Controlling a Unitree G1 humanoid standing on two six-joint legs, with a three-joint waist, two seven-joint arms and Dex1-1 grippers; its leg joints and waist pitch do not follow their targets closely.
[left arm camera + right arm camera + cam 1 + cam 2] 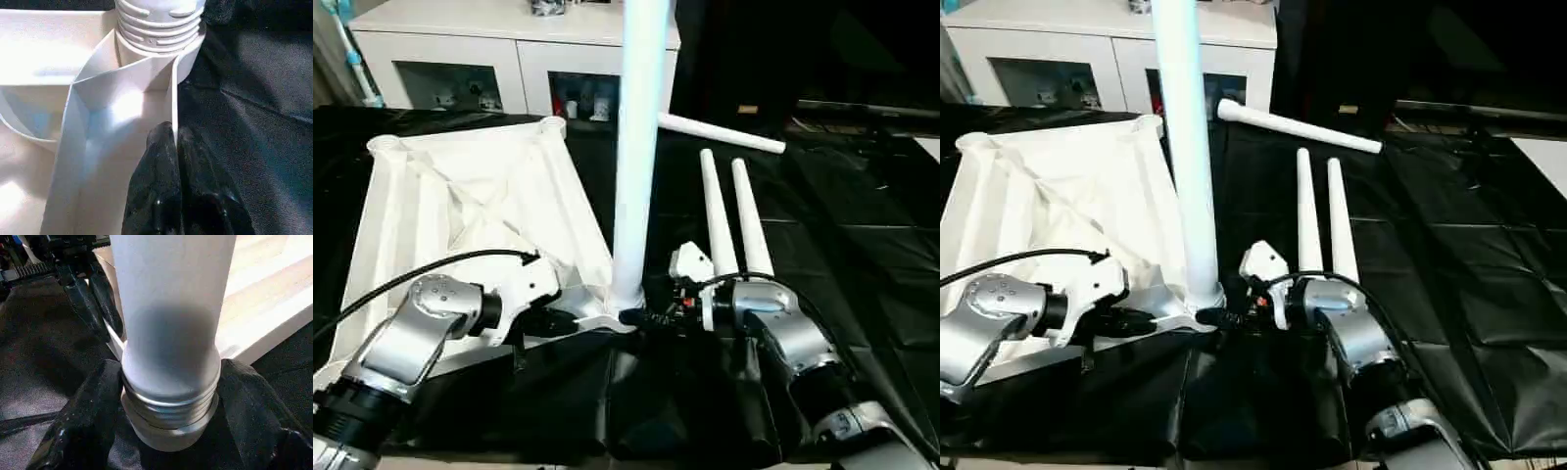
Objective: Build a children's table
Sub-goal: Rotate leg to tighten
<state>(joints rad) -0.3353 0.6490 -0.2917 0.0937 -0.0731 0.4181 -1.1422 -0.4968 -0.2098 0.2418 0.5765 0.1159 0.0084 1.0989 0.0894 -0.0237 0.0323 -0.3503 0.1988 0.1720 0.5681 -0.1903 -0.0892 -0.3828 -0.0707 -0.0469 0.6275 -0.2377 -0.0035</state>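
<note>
- Four white legs in sight: one upright leg [638, 147] stands in the near corner socket [161, 29] of the tabletop [460, 225], its threaded end only partly in the socket, threads exposed in both wrist views.
- Two spare legs [729, 220] lie side by side on the black-covered bench [862, 245], just beyond the right arm, with a clear gap between them.
- A fourth leg [720, 134] lies crosswise farther back on the bench, apart from the pair.
- Tabletop lies upside down at the robot's left, ribbed underside up, far corner sockets near the white cabinet [509, 49] at the back.
- Left gripper [174, 142] has its jaws pressed together, pinching the tabletop's thin edge rib [173, 93] just beside the near socket; one black finger each side of the rib in the left wrist view.
- Right gripper [168, 382] is pinching the upright leg at its base, just above the threads; black fingers [88, 406] touch the tube on both sides in the right wrist view.
- Left gripper also shows behind the leg in the right wrist view.
- Black cable [411, 274] arcs over the left forearm.
</note>
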